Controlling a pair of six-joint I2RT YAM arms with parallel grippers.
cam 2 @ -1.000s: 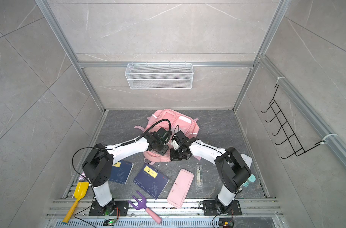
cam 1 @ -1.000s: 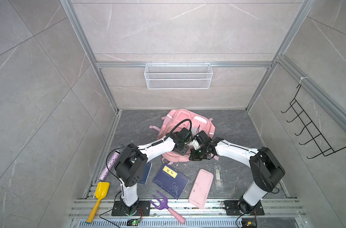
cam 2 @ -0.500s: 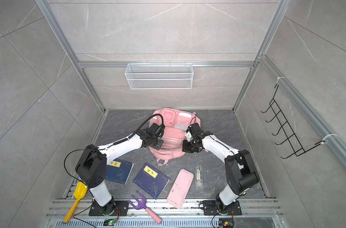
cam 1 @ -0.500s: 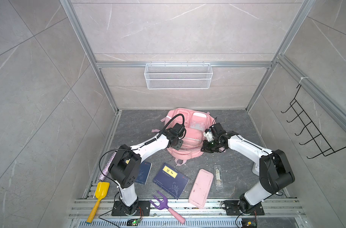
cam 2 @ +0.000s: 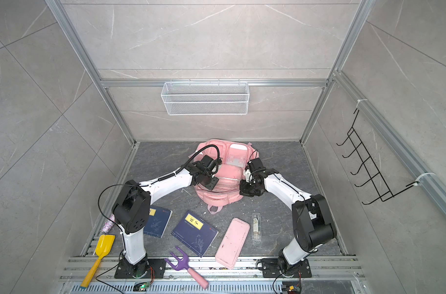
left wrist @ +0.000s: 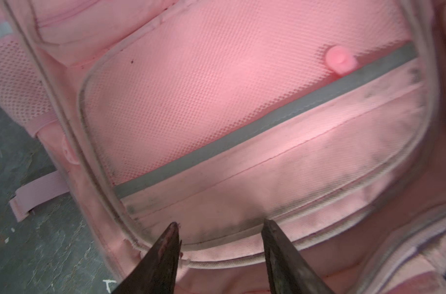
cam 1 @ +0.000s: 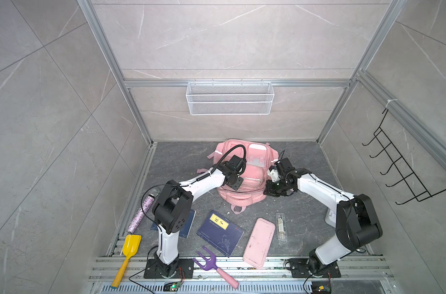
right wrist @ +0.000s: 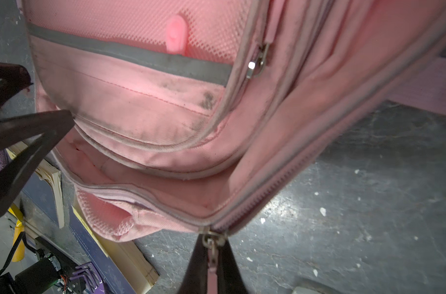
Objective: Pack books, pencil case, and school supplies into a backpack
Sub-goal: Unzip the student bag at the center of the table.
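The backpack point(cam 1: 244, 197) is laid flat in the middle of the counter point(cam 1: 181, 163), its loop point(cam 1: 238, 209) pointed at the robot and its big zip partly undone at that end. At the backpack's right side the zip tab point(right wrist: 212, 267) is pinched tight by the right claw point(right wrist: 213, 241), while the left claw point(left wrist: 220, 226) is held half open and empty over the front pocket point(left wrist: 242, 203). The books point(cam 1: 219, 232), pencil case point(cam 1: 258, 241) and school supplies point(cam 1: 281, 226) are left just past the loop, so the tab probably has to be pulled further along the backpack's right side first.

Backpack point(left wrist: 242, 101) of woven pink cloth and mesh, grimy; metal zip pull point(right wrist: 212, 239); floor point(right wrist: 369, 178) matt, rough, perhaps stone.
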